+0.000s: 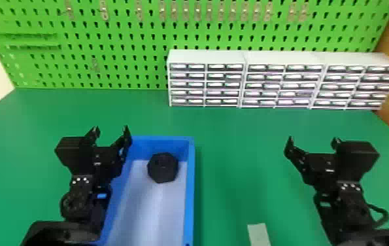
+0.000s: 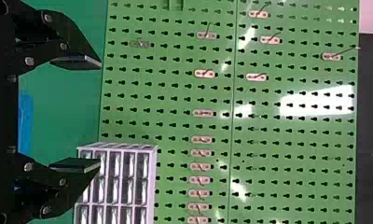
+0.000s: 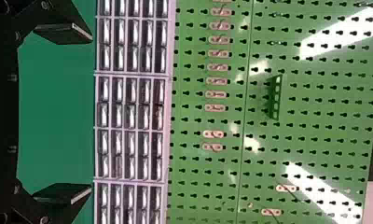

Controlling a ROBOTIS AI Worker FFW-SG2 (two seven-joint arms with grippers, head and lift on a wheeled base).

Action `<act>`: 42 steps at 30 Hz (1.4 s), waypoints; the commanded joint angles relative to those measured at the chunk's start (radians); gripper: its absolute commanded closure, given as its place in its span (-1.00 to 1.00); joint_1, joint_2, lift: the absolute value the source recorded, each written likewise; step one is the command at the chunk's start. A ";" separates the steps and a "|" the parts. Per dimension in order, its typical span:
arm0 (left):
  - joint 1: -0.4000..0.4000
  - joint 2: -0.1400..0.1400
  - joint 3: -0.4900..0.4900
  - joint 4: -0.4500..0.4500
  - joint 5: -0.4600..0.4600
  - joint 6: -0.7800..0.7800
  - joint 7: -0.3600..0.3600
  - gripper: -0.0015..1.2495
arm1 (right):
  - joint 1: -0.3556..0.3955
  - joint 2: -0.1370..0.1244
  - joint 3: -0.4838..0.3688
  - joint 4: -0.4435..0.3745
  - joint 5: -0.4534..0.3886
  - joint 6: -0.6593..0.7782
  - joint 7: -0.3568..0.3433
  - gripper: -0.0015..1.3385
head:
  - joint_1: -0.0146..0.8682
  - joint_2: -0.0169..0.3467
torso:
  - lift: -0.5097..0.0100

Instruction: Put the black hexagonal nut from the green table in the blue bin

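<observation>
While the left gripper hangs at the left of the bin, its two fingers are spread well apart with nothing between them. Its arm comes in from the near edge and hides part of the bin's left side; I cannot tell whether the two touch. The bin stands on the table, its long sides running from near to far. Inside it, at the far end and closer to the right wall than to the left, the nut sits on the floor, one broad face up. Whether it touches the far wall I cannot tell. Behind the table stands the pegboard, with a row of metal hooks high up on it. Right of the bin and at the far edge, three drawer units stand side by side against the board. At the near edge, between the bin and the right arm, lies a pale strip. Farthest right, the right gripper hangs over the table, its fingers spread and empty too.
</observation>
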 commanded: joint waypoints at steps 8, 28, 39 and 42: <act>-0.005 0.000 -0.008 0.004 0.004 -0.003 0.000 -0.19 | -0.003 0.001 -0.003 -0.002 0.000 0.010 0.000 -0.74 | 0.52 -0.59 | 0.59; -0.013 0.000 -0.011 0.010 0.008 -0.011 0.000 -0.19 | -0.012 -0.005 0.001 -0.002 0.000 0.015 0.000 -0.74 | 0.52 -0.59 | 0.59; -0.013 0.000 -0.009 0.012 0.013 -0.011 0.000 -0.19 | -0.012 -0.003 -0.004 -0.002 0.000 0.018 0.000 -0.74 | 0.52 -0.59 | 0.59; -0.011 0.000 -0.009 0.012 0.013 -0.013 0.000 -0.19 | -0.009 -0.002 -0.010 -0.002 0.000 0.018 0.000 -0.74 | 0.52 -0.59 | 0.59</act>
